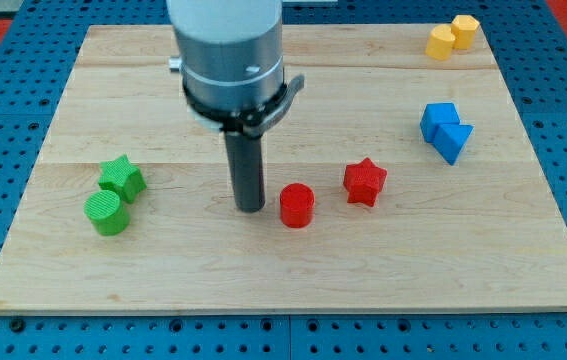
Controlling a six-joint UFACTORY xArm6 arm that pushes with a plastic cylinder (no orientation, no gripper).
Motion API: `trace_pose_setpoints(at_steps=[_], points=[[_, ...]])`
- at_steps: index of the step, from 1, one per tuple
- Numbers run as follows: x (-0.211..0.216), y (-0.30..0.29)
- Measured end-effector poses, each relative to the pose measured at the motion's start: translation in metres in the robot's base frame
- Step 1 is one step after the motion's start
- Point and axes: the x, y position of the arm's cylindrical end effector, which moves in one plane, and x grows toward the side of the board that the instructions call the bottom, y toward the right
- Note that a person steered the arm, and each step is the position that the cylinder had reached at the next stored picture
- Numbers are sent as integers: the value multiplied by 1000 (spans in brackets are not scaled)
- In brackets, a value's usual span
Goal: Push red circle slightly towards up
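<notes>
A robotics lab: a wooden board (293,270) on a blue pegboard bench (3,60), under a robot arm (228,50).

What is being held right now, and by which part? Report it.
Nothing is held. My tip only pushes; it stands on the wooden board just to the view's left of the red circle block, a narrow gap apparently between them.

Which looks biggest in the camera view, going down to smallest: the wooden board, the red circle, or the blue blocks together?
1. Wooden board, by far the largest.
2. Blue blocks, taken as a touching pair.
3. Red circle, smallest, though not much smaller than one blue block alone.
</notes>
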Motion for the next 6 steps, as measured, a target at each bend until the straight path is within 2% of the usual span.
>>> trace_pose_setpoints(at_steps=[1, 2, 3, 4, 5, 6], points=[[6, 85], [6, 59], [45, 25], [72, 56], [74, 103], [27, 114]])
